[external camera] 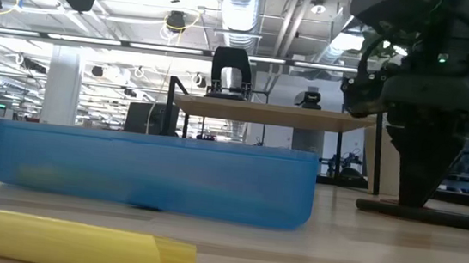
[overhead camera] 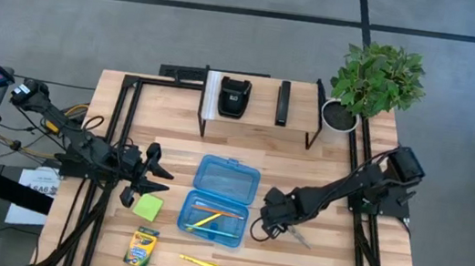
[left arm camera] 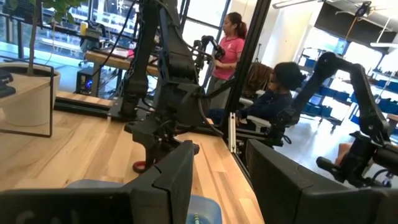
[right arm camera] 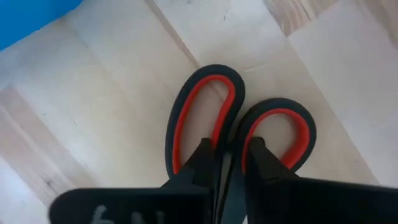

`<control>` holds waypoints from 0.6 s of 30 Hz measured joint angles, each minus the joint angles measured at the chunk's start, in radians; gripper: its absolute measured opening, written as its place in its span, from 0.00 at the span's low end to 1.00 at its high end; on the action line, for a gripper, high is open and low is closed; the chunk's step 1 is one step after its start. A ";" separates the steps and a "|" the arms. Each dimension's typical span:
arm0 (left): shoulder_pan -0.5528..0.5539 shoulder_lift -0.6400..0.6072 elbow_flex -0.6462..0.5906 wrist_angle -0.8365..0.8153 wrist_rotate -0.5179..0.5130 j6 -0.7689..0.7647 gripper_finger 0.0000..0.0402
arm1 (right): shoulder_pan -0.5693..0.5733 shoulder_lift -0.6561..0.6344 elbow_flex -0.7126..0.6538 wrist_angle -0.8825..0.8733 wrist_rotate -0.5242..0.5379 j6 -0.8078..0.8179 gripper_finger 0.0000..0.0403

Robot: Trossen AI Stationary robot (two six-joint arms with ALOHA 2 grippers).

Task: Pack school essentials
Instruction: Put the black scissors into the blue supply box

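Right wrist view gives us the clearest look: the right pincer [right arm camera: 229, 163] has its two dark fingers [right arm camera: 200, 163] pressed narrow around the scissors [right arm camera: 205, 106], gripping where the two red-lined handle loops meet, and the scissors lie flat on the tabletop [right arm camera: 112, 93]. From above, we see this pincer [overhead camera: 274, 219] just beside the right edge of the open blue case [overhead camera: 221, 199], which holds a few pencils [overhead camera: 205, 218]. The left pincer [overhead camera: 151, 177] hovers well above the green sticky-note pad [overhead camera: 148, 207], left of the case, with its fingers apart and nothing between them. The crayon box [overhead camera: 141, 247] and the yellow highlighter [overhead camera: 199, 262] lie near the front edge of the tabletop.
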State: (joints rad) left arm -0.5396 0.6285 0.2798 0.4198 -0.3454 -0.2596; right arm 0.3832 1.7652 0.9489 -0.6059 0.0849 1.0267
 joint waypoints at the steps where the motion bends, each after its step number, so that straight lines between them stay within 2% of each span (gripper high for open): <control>1: 0.000 0.000 0.000 0.000 0.000 0.000 0.34 | 0.000 -0.008 -0.002 -0.005 0.000 -0.004 0.09; 4: 0.000 0.000 0.000 0.000 0.000 0.000 0.34 | 0.000 -0.033 -0.002 -0.012 0.001 -0.004 0.09; 10: 0.000 0.000 0.000 -0.001 0.000 0.000 0.34 | 0.000 -0.074 -0.005 -0.022 0.010 -0.006 0.01; 18: 0.000 0.000 0.000 -0.001 -0.001 0.000 0.34 | 0.002 -0.081 -0.005 -0.027 0.019 -0.009 0.00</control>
State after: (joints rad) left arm -0.5400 0.6285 0.2798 0.4193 -0.3462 -0.2592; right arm 0.3855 1.6840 0.9436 -0.6327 0.1036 1.0181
